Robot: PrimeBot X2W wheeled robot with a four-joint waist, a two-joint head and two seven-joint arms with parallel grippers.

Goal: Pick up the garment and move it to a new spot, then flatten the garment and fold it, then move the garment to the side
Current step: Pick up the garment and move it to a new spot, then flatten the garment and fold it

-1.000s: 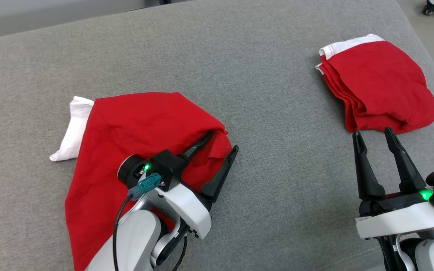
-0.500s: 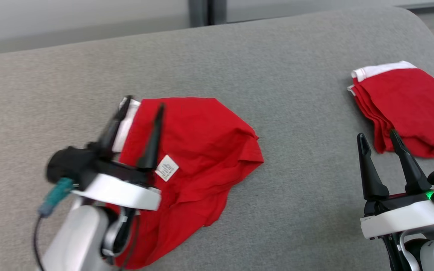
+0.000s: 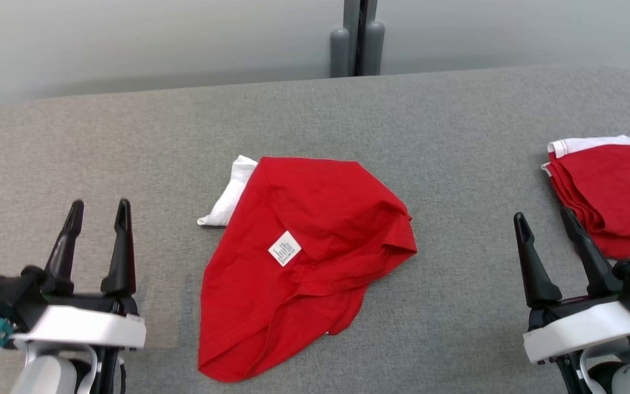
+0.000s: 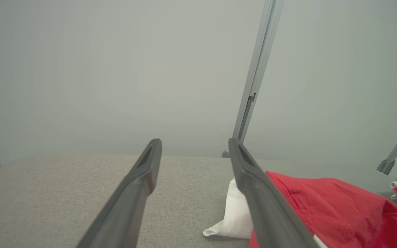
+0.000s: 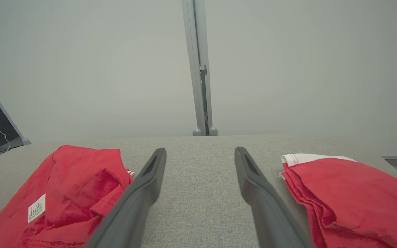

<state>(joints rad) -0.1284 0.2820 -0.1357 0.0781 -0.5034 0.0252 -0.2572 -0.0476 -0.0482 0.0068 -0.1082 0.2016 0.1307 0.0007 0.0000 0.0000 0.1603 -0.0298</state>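
Red cotton-looking garment (image 3: 304,257) lies crumpled near the middle of the grey woven pad (image 3: 457,137), held by nothing. Small white care label (image 3: 285,248) sewn at its centre, tilted like a diamond, with grey print too small to read. No brand visible. Cloth is soft and matte, rumpled, roughly triangular: wide at 12 o'clock, narrowing to a rounded tail at 7 o'clock, with bunched folds and a stitched hem at its 3 o'clock edge. White fabric piece (image 3: 227,194) sticks out at its 10 o'clock side. Second red pile (image 3: 616,197), neatly folded in layers with a white band along its 12 o'clock edge, sits well apart at 3 o'clock of the garment, by the pad's rounded corner. Left gripper (image 3: 100,203) at 8 o'clock of the garment, fingers spread apart, gripping nothing, clear of the cloth. Right gripper (image 3: 542,213) at 4 o'clock, fingers likewise apart and empty, one tip overlapping the folded pile in the head view. Fingers are dark, tapered, hard plastic. Grey metal post (image 3: 356,38) and pale wall at 12 o'clock.
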